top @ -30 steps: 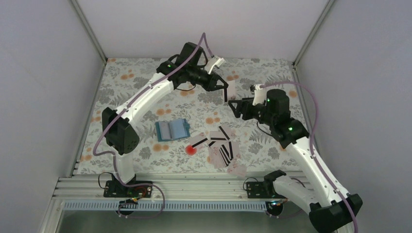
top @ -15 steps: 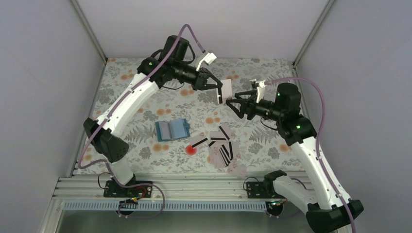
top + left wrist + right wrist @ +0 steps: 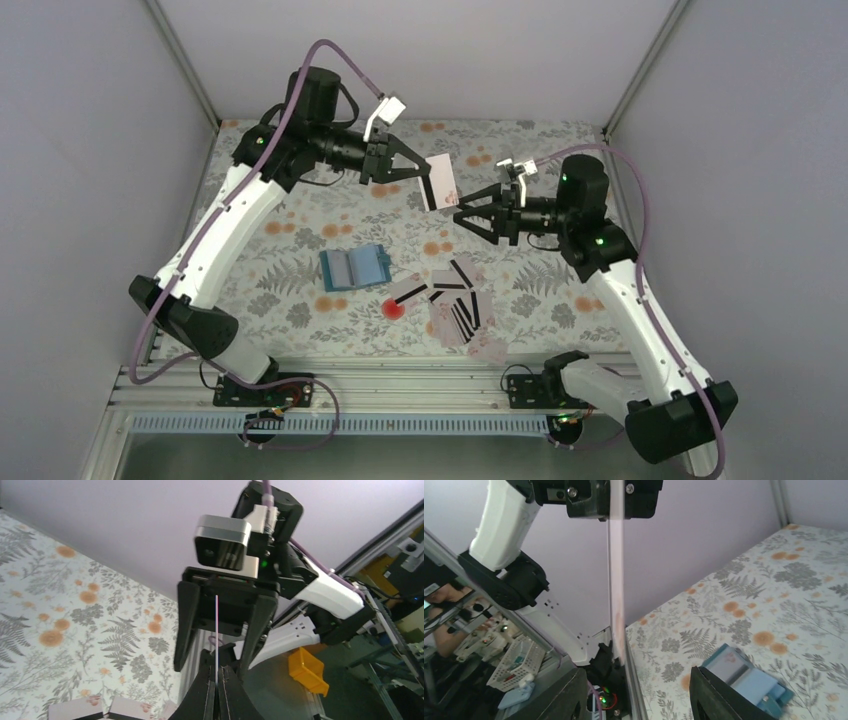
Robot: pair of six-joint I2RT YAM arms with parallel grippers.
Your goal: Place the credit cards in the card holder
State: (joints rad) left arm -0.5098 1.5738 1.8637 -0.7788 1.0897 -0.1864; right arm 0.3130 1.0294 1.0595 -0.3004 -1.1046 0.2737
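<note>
Nearest the arm bases, on the flowered table point(image 3: 290, 310): a fanned heap of loose cards point(image 3: 458, 305), pale with black stripes, overlapping. Just left of the heap, a round red spot point(image 3: 393, 309). A little farther and left again, the card holder point(image 3: 355, 268): blue, lying open like a book, touched by neither arm. A card to be made out in its left side.

Farther out and raised well above the table, one pale card point(image 3: 440, 181). Pinched by one end in the left gripper point(image 3: 420, 176), jaws together on it; seen edge-on as a thin line from the left wrist. Facing it, the right gripper point(image 3: 461, 215), jaws spread to either side of the card's free end, not pressing it in the right-wrist view.

Looks like a hand-over between arms, with no grip taken yet by the right. Early in the task by this reckoning: a card stowed, one card aloft, the whole heap left to go in.
</note>
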